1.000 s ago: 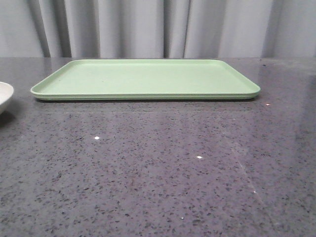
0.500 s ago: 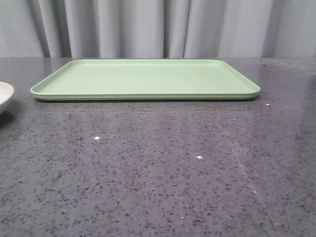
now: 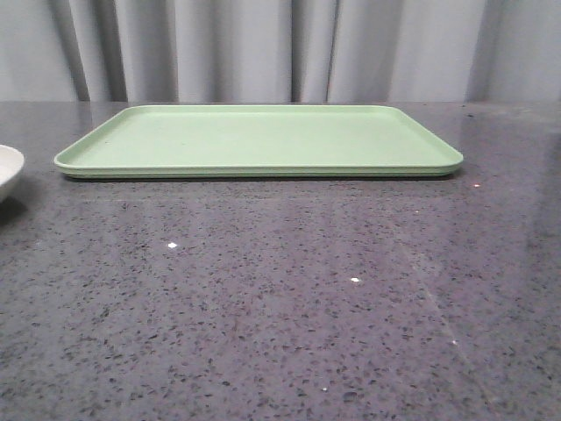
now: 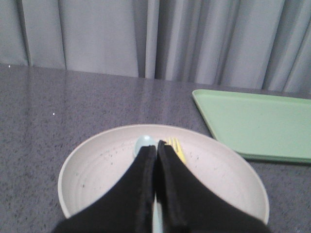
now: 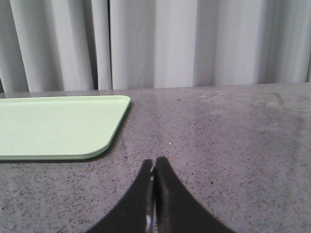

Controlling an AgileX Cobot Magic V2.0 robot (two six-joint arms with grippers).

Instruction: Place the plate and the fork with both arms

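Plate [image 4: 97, 165] holding fork [image 4: 177, 148] and spoon [image 4: 143, 143] — beside tray [image 3: 263, 140], both hands pressed together.

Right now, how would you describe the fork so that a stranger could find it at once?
Start at the light green tray on the grey table; beside its corner sits a round off-white speckled plate. The fork lies inside that plate, partly hidden behind the shut left pincer. It is yellow with short tines, unlike the pale blue spoon next to it.
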